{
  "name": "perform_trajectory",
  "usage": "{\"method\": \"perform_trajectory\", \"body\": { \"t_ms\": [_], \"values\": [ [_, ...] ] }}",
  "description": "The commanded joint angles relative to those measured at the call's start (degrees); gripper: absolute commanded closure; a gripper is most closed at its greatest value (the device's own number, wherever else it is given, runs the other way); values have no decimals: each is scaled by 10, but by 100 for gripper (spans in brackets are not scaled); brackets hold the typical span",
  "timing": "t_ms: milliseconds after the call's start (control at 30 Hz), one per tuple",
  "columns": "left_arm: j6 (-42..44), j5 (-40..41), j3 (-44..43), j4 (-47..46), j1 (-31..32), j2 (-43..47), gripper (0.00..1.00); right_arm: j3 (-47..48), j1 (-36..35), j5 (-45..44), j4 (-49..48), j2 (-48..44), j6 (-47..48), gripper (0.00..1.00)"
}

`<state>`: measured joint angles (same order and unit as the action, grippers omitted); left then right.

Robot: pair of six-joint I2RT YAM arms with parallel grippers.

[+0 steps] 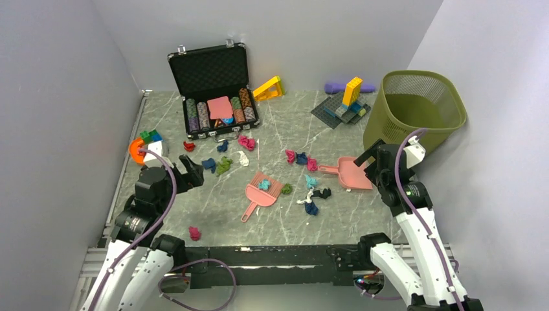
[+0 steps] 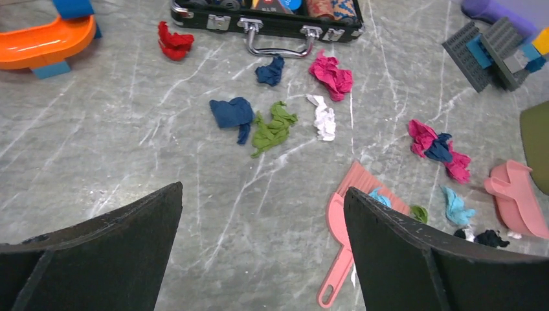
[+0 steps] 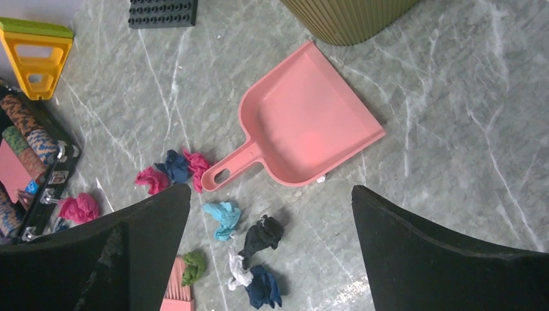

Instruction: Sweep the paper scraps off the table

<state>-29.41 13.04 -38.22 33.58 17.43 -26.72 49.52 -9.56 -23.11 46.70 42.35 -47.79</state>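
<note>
Grey table (image 1: 213,217) strewn with paper scraps (image 1: 223,166).

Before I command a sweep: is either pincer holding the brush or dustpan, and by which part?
Nothing is held. The left pincer and right pincer are both open and empty; the brush and dustpan lie untouched.

"ALL IN" on blue token (image 2: 285,5)

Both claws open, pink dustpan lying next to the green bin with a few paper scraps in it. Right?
Not quite. The dustpan is empty, and the paper scraps lie outside it, as the right wrist view shows. The rest holds: it lies next to the green bin, and the left claw and right claw are both open.
</note>
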Motion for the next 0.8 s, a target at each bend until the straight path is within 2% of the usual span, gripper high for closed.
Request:
{"method": "perform_trajectory", "body": {
  "t_ms": [0, 200, 467, 633, 767],
  "values": [
    [-4, -39, 3, -32, -1, -8, 2, -6, 1, -15, 4, -7, -8, 0],
    [12, -60, -5, -37, -1, -33, 2, -14, 1, -19, 1, -1, -12, 0],
    [35, -103, 5, -68, -1, -47, 2, -9, 1, -73, 28, 26, -27, 0],
    [15, -123, 16, -93, -1, -63, 2, -14, 2, -29, -4, 54, -30, 0],
    [-9, -153, 51, -141, 0, -74, 2, -2, 3, 15, -29, 102, -78, 0]
  ]
}}
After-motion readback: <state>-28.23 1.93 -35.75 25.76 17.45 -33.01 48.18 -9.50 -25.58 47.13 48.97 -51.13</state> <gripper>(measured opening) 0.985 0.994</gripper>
